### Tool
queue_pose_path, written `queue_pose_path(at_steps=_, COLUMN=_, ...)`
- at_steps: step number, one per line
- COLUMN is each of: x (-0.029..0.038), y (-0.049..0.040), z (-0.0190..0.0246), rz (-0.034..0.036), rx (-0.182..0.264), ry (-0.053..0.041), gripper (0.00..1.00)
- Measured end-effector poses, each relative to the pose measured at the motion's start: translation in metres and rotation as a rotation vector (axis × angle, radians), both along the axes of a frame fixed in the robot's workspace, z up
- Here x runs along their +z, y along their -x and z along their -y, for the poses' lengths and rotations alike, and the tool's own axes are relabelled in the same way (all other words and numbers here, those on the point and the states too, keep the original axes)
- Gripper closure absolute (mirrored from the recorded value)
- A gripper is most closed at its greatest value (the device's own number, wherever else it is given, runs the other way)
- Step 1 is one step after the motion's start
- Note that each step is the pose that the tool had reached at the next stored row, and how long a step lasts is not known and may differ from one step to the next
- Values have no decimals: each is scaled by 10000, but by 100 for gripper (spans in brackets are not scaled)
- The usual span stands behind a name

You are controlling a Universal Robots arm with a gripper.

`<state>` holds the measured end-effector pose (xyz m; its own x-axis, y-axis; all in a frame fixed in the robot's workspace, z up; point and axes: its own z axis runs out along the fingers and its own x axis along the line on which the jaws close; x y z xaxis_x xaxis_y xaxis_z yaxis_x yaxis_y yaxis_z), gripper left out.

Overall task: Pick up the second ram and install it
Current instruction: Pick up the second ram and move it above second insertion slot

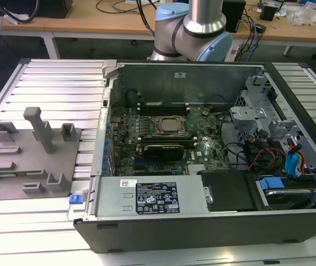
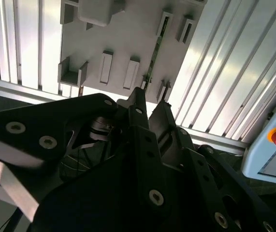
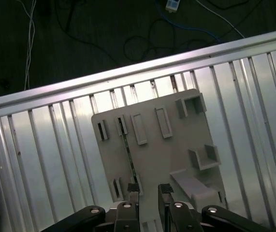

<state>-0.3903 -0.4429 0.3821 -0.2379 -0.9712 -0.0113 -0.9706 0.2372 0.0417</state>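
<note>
Fixture plate [image 1: 63,158] is seen in the exterior view at nine o'clock from the computer case [image 1: 202,224]. In the first wrist view, the second ram [image 3: 128,154] is seated on edge in the plate, with the gripper [image 3: 149,192] spread and empty. In the second wrist view, the ram's end is found just beside one fingertip [image 2: 138,104].

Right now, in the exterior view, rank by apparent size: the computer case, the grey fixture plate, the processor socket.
Largest: computer case.
Then: grey fixture plate.
Smallest: processor socket, clearly so despite sitting farther back.
</note>
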Motion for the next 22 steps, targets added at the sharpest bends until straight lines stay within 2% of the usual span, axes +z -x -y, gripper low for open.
queue_pose_path(at_steps=7, x=-72, y=0, z=0, rz=0, rx=29, ry=0, gripper=70)
queue_pose_path(at_steps=15, x=-106, y=0, z=0, rz=-1, rx=91, ry=2, gripper=70)
queue_pose_path(at_steps=16, x=-108, y=0, z=0, rz=0, rx=269, ry=0, gripper=70)
queue_pose_path(at_steps=17, x=-111, y=0, z=0, rz=1, rx=666, ry=-1, gripper=70)
queue_pose_path(at_steps=18, x=-114, y=0, z=0, rz=-1, rx=789, ry=1, gripper=70)
queue_pose_path(at_steps=22, x=-148, y=0, z=0, rz=0, rx=789, ry=0, gripper=70)
